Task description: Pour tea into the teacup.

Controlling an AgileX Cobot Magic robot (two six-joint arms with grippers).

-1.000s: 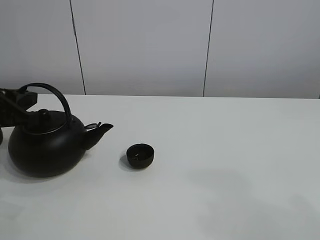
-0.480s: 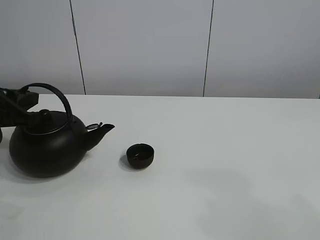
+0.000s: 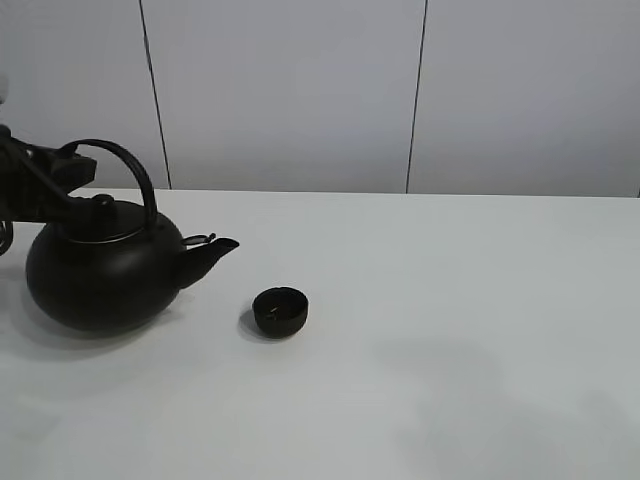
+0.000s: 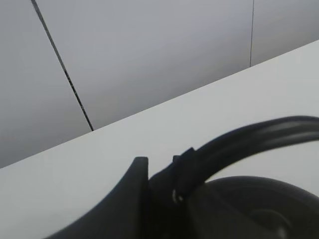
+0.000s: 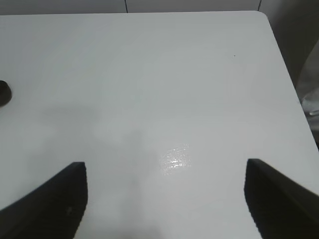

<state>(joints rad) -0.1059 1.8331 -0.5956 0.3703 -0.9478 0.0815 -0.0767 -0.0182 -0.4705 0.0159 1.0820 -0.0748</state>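
The big round black kettle [image 3: 100, 275] with an arched handle [image 3: 125, 165] hangs just above the white table at the left, its spout [image 3: 212, 255] pointing right. My left gripper [image 3: 62, 170] is shut on the handle's left end. The left wrist view shows the handle [image 4: 249, 137] clamped at the gripper [image 4: 169, 184], with the kettle lid [image 4: 254, 209] below. The small matte black teacup [image 3: 280, 311] stands on the table a little right of and below the spout; it also shows at the edge of the right wrist view [image 5: 3, 93]. My right gripper [image 5: 167, 209] is open and empty, far from the cup.
The white table [image 3: 460, 330] stretches right of the cup, with a grey panelled wall [image 3: 300, 90] behind it. The table's rounded far corner [image 5: 264, 17] and side edge show in the right wrist view.
The kettle has risen off the table and shifted slightly right toward the teacup, carried by my left gripper. The teacup has not moved.
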